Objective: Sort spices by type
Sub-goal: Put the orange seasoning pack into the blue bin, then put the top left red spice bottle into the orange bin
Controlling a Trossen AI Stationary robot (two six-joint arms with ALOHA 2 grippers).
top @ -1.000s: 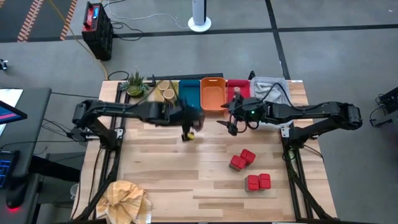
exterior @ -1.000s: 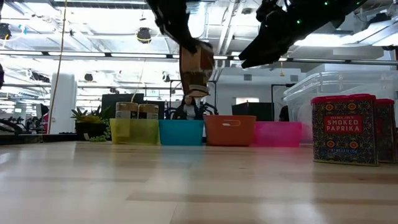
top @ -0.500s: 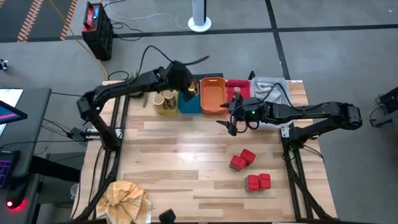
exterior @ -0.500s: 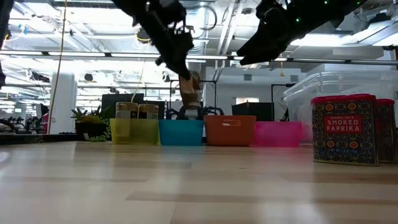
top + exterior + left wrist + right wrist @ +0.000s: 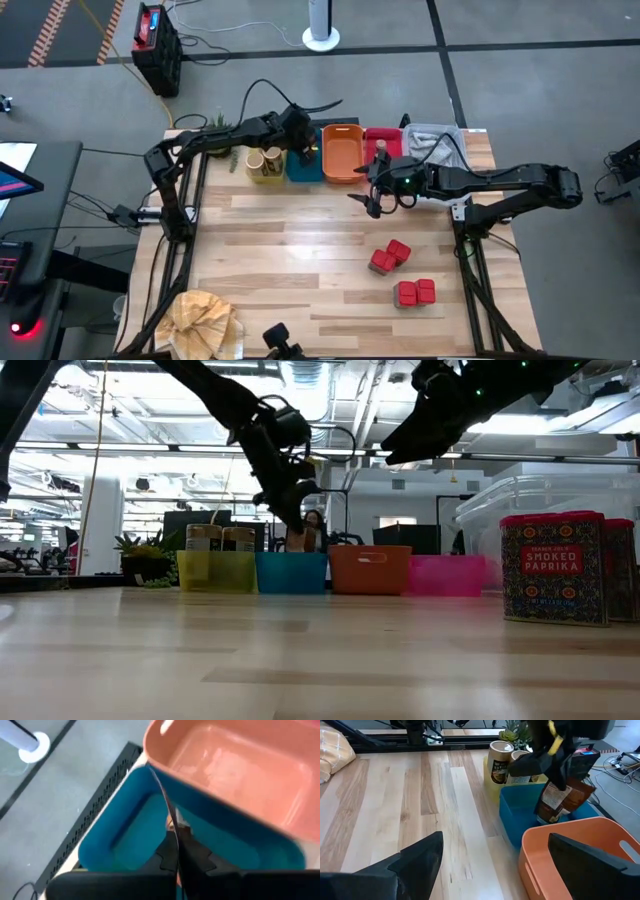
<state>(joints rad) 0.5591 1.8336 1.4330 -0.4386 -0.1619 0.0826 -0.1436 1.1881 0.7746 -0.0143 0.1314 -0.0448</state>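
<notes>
Your left gripper hangs over the blue tray, pinched tight on the dark-tan packet, which dangles into that tray; the yellow tray beside it holds two pale round tubs; the orange tray sits on the blue tray's other side, with the pink tray past it; your right gripper hovers spread wide near the orange tray, holding nothing; four red paprika tins stand on the wooden table, well apart from the trays; a crumpled yellowish cloth lies at the table's corner.
</notes>
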